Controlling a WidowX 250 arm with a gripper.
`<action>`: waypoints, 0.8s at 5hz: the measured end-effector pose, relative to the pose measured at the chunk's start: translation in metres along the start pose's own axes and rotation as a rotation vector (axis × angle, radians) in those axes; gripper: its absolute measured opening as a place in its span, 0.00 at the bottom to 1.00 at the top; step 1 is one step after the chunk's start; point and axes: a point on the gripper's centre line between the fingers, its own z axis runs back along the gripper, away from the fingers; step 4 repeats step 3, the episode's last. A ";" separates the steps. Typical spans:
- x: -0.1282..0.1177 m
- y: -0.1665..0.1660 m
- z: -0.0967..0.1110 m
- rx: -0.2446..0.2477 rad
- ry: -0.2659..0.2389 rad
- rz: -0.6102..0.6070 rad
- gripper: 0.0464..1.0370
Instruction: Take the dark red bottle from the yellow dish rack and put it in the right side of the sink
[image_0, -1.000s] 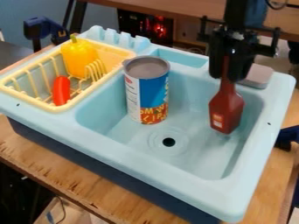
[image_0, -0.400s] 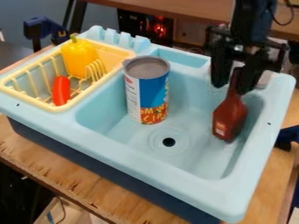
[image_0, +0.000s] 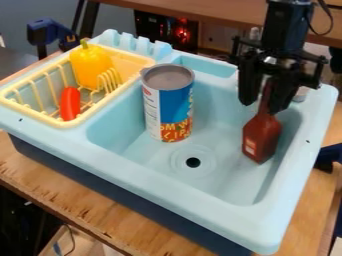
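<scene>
Brown bottle (image_0: 261, 138): located in the right part of the light blue sink (image_0: 133, 162), neck up. From the left, I note a yellow basket (image_0: 79, 122) containing an elongated red object (image_0: 69, 103) and, just right of it, a yellow toy pepper (image_0: 91, 66). A tall can (image_0: 168, 107) stands upright in the basin, the drain hole (image_0: 193, 162) near its base. At right, my gripper (image_0: 264, 105) points down, released, its fingers spread with the bottle's neck between them.

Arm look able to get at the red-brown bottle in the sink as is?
Probably yes: the gripper hangs open over the bottle, whose neck rises between the fingers, and the can stands well aside.
</scene>
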 end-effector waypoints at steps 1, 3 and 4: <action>-0.010 -0.002 0.012 -0.010 0.021 0.043 0.93; -0.067 -0.002 0.074 0.036 -0.099 0.121 0.96; -0.067 -0.002 0.074 0.036 -0.099 0.121 0.96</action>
